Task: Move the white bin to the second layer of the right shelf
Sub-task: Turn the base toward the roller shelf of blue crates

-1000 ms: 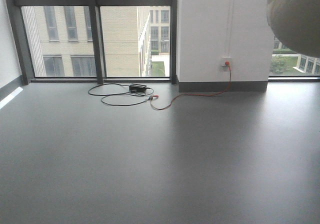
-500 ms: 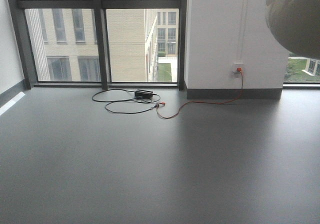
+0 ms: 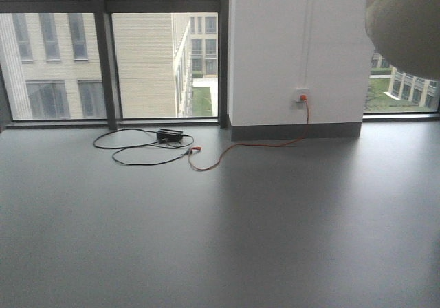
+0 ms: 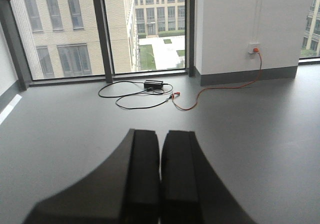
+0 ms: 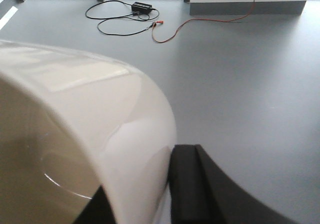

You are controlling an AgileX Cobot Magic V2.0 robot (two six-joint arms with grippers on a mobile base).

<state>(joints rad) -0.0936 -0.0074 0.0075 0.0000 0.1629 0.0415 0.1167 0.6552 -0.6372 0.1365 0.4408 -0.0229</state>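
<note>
Right gripper [image 5: 145, 204] pinched the white bin [image 5: 100, 109], left gripper [image 4: 160, 174] closed empty; view had swung rightward, shelf not yet seen

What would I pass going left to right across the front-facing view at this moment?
Dark window post → black power adapter on the floor → wall socket with the orange plug → white bin at the upper right edge.

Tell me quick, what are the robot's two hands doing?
Left gripper: shut, holding nothing.
Right gripper: shut on the white bin, pinching its wall.
</note>
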